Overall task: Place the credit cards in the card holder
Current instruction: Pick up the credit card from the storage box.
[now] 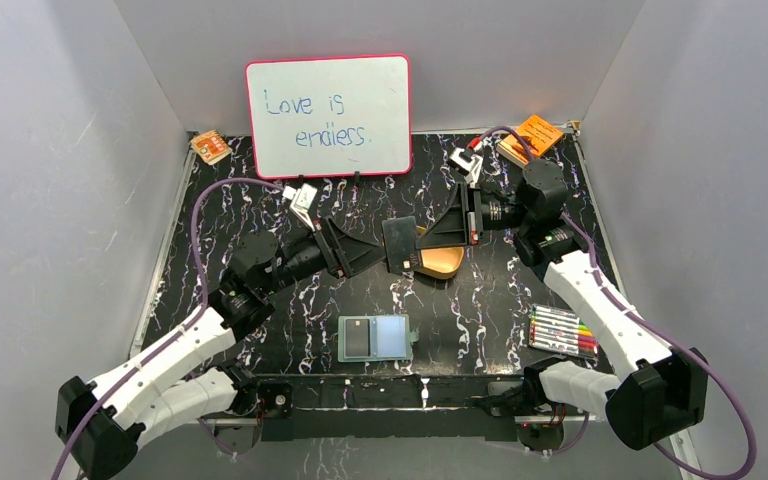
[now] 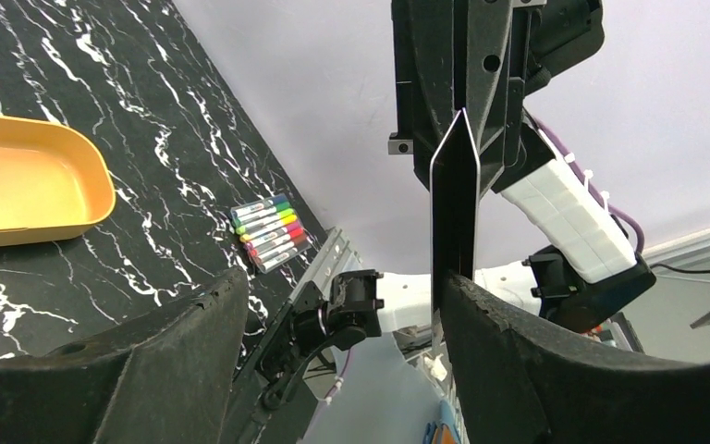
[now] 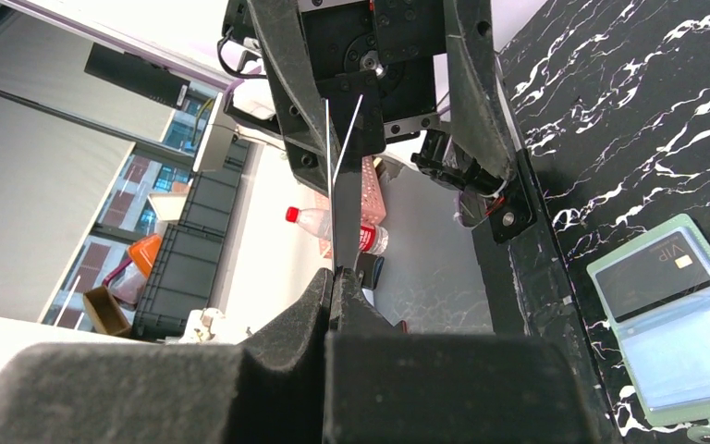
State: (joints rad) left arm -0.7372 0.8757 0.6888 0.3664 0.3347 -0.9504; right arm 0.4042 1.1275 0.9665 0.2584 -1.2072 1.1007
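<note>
Surface: black table [image 1: 290, 330] with white veining and a metal rail along its near edge.
Room: plain grey walls close the table in at the back and on both sides. Past the near edge, the right wrist view shows dark crates [image 3: 185, 250] and a red-capped bottle [image 3: 307, 218] lying down.
Back wall: a red-framed whiteboard [image 1: 328, 115] stands upright and reads "Love is endless."
Back corners: an orange booklet [image 1: 210, 147] at left and a second booklet [image 1: 535, 135] at right, the latter just behind the right arm.
Markers [image 1: 562, 332]: a row of coloured pens lying flat at right, just beside the right forearm.
Tray [image 1: 440, 262]: tan-gold, mid-table, below where the grippers meet.
Holder [image 1: 375, 338]: lies open and flat at centre, near the front edge and well apart from the tray.
Other card [image 1: 358, 340]: dark, marked VIP, in the holder's left half. The right half shows pale blue.
Cards [image 1: 400, 245]: two, dark, nearly together, up in the air over the tray's left end, between the two grippers.
Right gripper [image 3: 335, 287]: fingers pressed together, pinching one end of the cards.
Left gripper [image 2: 344, 282]: fingers spread on either side of the cards' other end. The cards are close against one finger with a wide gap to the other; whether they touch a finger cannot be told.
In the way: from above, the cards and the right gripper cover part of the tray. Both arms reach in over mid-table, and the right arm crosses in front of the second booklet.
</note>
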